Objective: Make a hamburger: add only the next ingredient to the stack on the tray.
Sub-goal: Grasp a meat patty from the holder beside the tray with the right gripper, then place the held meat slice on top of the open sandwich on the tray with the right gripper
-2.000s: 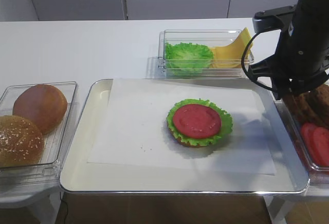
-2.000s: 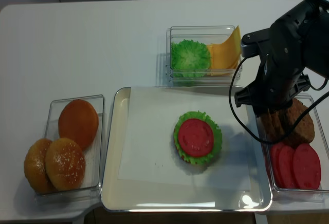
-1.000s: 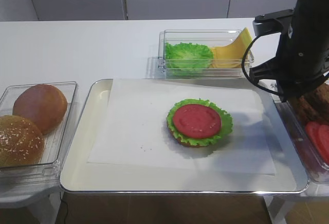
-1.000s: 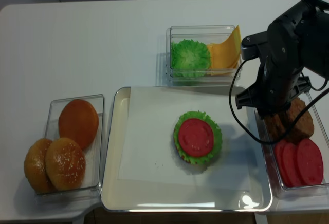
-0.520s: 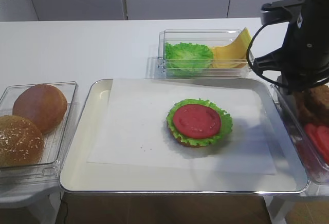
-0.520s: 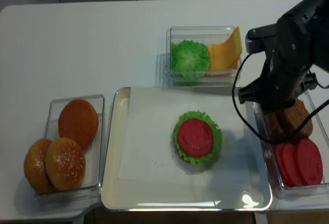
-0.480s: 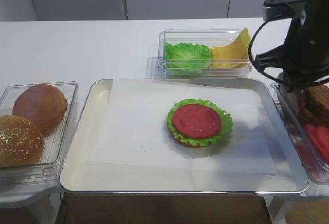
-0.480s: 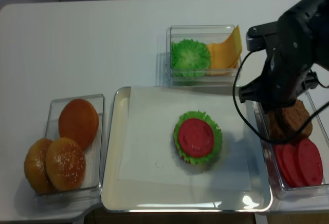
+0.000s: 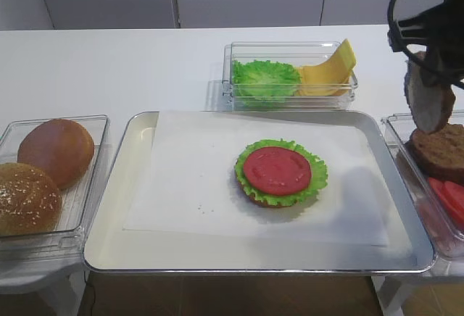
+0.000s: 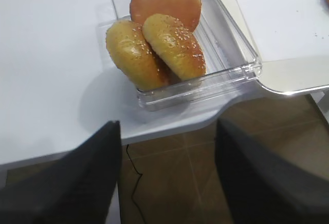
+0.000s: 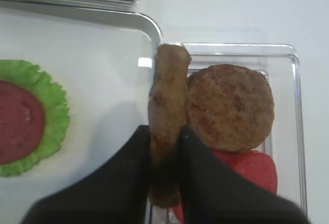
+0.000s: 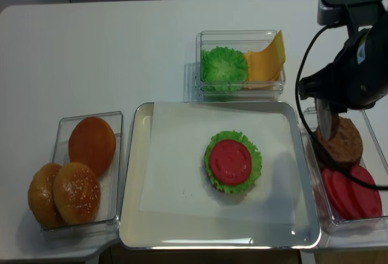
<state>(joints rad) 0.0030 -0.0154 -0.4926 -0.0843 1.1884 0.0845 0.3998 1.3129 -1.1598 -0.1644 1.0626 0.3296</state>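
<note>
Gripping 1 meat patty (image 11: pixel 165 126) edge-on, the right gripper (image 11: pixel 164 147) hung clamped above the clear box (image 11: pixel 295 106), beside the tray (image 9: pixel 109 251). The stack (image 9: pixel 280 172) sat mid-tray; the left gripper's (image 10: pixel 164 178) fingers stood apart, holding nothing

The right tool (image 11: pixel 164 141), earlier low in the clear box (image 12: pixel 371 116) on the patties, has been raised with one meat patty (image 11: pixel 165 112) pinched edge-on above it; a second patty (image 11: pixel 230 107) is now uncovered below.

No readable text, label, brand, number or sign shows in any view.
</note>
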